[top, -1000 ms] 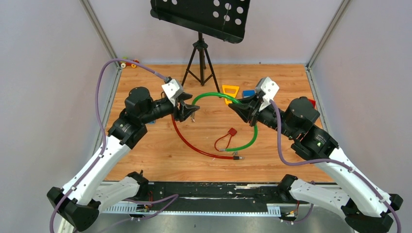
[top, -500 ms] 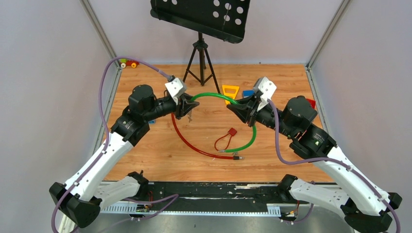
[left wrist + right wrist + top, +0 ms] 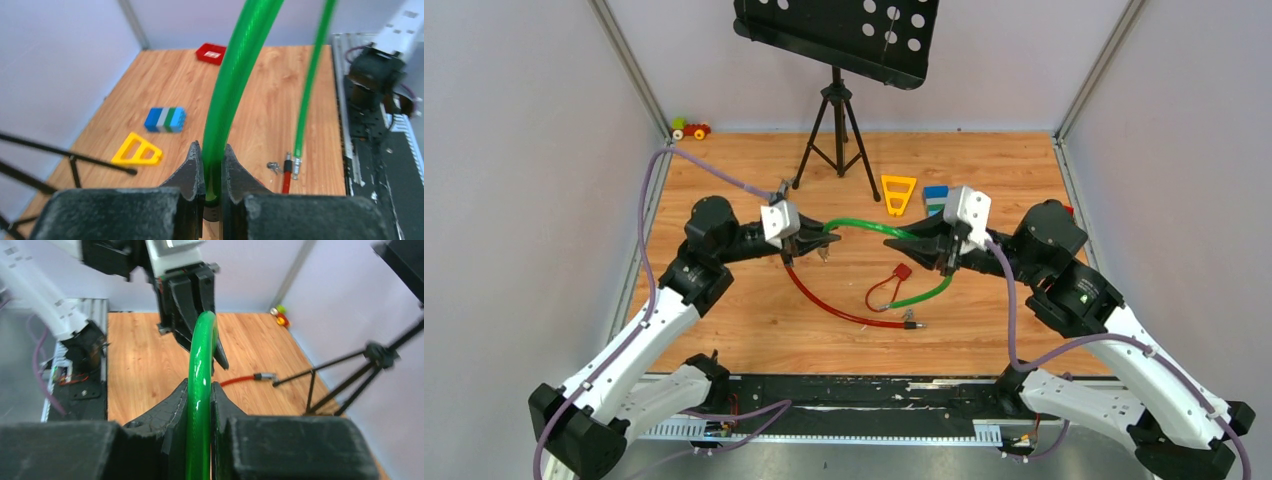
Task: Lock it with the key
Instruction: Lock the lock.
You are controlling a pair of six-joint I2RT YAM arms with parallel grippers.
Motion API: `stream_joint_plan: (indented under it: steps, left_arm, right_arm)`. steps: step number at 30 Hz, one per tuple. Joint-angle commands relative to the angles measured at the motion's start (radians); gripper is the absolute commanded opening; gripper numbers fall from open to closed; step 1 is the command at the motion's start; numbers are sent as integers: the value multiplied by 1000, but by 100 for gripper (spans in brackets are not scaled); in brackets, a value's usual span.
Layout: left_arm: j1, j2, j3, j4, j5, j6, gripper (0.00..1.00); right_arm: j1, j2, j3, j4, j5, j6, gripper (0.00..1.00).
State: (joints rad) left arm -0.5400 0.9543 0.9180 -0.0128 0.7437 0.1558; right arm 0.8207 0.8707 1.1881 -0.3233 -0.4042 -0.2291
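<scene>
The green cable (image 3: pixel 240 65) — clamped by left hand (image 3: pixel 212 150) and right hand (image 3: pixel 200 387).

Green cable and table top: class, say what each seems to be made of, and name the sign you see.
The green cable looks plastic-sheathed and glossy: a highlight runs along its smooth, bent length. The table top looks like wood or wood-print laminate: plank grain and seams show, but which one is unclear.

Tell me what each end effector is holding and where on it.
Both grip the green cable: left end effector near one end, right end effector midway along it.
</scene>
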Motion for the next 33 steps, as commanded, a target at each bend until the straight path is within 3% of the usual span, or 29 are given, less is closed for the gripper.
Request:
stream_joint_plan:
  steps: [1, 3, 9, 11, 15, 17, 22, 25, 27, 30, 33]
  left_arm:
    - [-14, -73, -122, 447, 347, 20, 0]
    - [-14, -74, -142, 553, 404, -7, 0]
    - [-14, -75, -98, 496, 565, 122, 0]
    - [-13, -88, -74, 394, 588, 220, 0]
    - [-14, -89, 37, -20, 639, 553, 0]
    - [-14, -83, 75, -146, 672, 654, 0]
    - [-14, -88, 114, -156, 715, 675, 0]
    - [-14, -93, 119, -161, 672, 675, 0]
    - [-14, -87, 113, -82, 620, 557, 0]
    - [-14, -88, 56, 216, 478, 115, 0]
    - [-14, -124, -49, 432, 182, -217, 0]
  right_arm:
    - [31, -7, 35, 79, -347, -184, 0]
    - [45, -7, 45, 67, -371, -244, 0]
    - [71, 27, 123, -60, -394, -342, 0]
    - [80, 30, 132, -82, -388, -360, 0]
    - [99, 20, 130, -96, -363, -382, 0]
    - [107, 15, 130, -100, -349, -390, 0]
    - [121, -8, 111, -78, -283, -395, 0]
    - [124, -36, 65, -3, -228, -366, 3]
    - [124, -54, 28, 39, -162, -336, 8]
    - [124, -66, -10, 56, -41, -294, 11]
    - [124, -73, -38, 41, 58, -261, 20]
